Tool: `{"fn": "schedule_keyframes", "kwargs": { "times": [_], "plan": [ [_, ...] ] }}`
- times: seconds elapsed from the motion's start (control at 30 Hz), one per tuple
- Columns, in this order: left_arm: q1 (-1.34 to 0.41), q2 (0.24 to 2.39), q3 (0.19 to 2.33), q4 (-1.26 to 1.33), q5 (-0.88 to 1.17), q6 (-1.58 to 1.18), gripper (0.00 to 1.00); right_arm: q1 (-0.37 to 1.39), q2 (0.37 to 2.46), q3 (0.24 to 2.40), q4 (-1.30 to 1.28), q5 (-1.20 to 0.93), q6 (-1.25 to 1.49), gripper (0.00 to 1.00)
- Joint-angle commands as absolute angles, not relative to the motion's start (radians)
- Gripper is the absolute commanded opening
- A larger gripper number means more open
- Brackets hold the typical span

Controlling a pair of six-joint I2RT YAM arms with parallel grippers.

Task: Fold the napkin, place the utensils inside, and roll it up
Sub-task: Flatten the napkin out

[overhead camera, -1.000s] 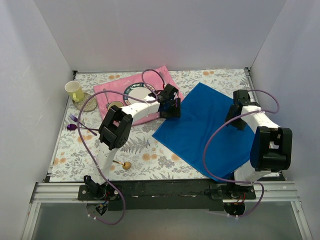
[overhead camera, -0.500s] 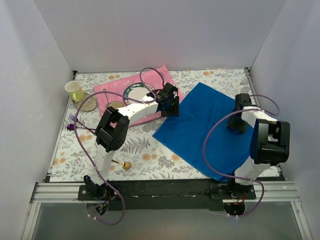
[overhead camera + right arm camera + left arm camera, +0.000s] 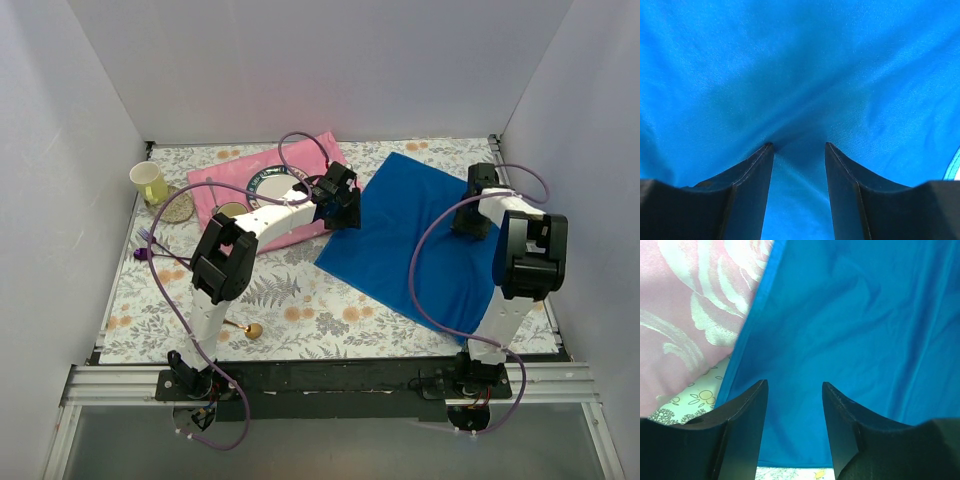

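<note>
The bright royal-blue cloth napkin lies spread open in a single layer on the right half of the floral-printed tabletop. It is turned like a diamond, with one corner pointing at the far edge and another reaching toward the near-right corner. In the left wrist view its left border lies against the shiny pink placemat, apparently just over its edge.

The left hand is raised over that left border. Its two dark fingers stand apart with flat blue cloth showing in the gap, so it is released and clamps nothing.

The right hand is down on the napkin's right part, close to the right edge of the tabletop. Its fingers are likewise parted. The cloth gathers into a shaded pucker just at their tips, yet the gap between them is plain, so this hand is also unclenched.

The slim small spoon with the round gold-coloured bowl lies near the near edge, just beside the left arm's lower link and well apart from the napkin.

A white round plate sits on the placemat. A pale yellow cup stands near the far-left corner, and purple plastic cutlery lies by the left edge.
</note>
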State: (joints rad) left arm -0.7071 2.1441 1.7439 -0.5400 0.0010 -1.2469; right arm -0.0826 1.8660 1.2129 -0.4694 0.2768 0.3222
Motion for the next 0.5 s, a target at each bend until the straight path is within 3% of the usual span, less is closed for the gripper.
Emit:
{"fn": "schedule_keyframes", "kwargs": {
  "times": [0.0, 0.2, 0.33, 0.47],
  "plan": [
    [-0.703, 2.102, 1.779, -0.537, 0.04, -1.253, 0.47, -0.031, 1.999, 1.305, -0.474, 0.224, 0.23, 0.54],
    [-0.703, 2.105, 1.775, -0.566, 0.031, -1.236, 0.47, 0.061, 1.99, 1.367, -0.557, 0.34, 0.216, 0.56],
    [-0.703, 2.036, 1.666, -0.548, -0.038, -1.235, 0.56, 0.06, 1.892, 1.329, -0.598, 0.462, 0.219, 0.59],
    [-0.701, 1.948, 1.557, -0.517, -0.066, -1.246, 0.64, 0.078, 1.741, 1.211, -0.56, 0.404, 0.239, 0.62]
  ]
}}
